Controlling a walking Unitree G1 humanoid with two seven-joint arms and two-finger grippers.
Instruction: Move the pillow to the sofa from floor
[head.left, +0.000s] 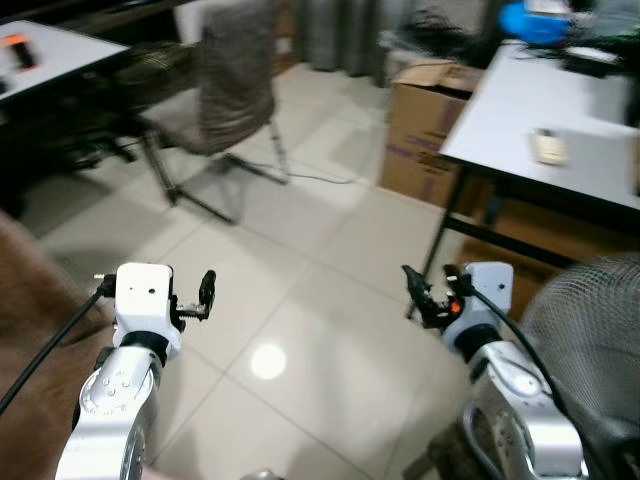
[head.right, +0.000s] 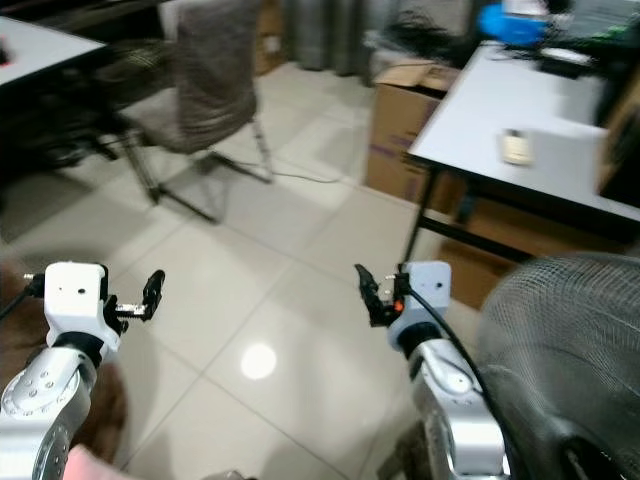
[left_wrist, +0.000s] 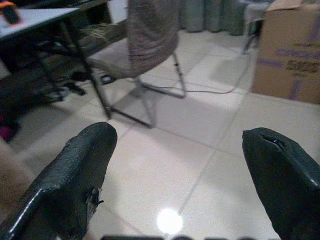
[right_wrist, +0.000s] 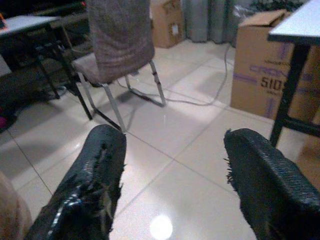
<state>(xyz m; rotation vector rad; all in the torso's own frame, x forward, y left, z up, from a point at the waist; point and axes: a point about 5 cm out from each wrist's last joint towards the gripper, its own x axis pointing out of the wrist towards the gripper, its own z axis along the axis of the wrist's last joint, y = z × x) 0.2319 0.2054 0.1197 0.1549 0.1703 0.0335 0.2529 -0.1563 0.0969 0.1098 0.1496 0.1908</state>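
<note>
Both arms are raised in front of me over bare tiled floor (head.left: 300, 260). My left gripper (head.left: 206, 292) is open, its two black fingers (left_wrist: 75, 185) spread wide with nothing between them. My right gripper (head.left: 418, 292) is open too, and only floor shows between its fingers (right_wrist: 95, 180). A brown upholstered surface (head.left: 40, 310), apparently the sofa's edge, lies at my near left beside the left arm.
A grey-brown chair (head.left: 225, 90) stands ahead on the left, with a cable (head.left: 320, 178) on the tiles behind it. An open cardboard box (head.left: 425, 120) and a white table (head.left: 540, 130) are on the right. A fan grille (head.left: 590, 330) sits close beside my right arm.
</note>
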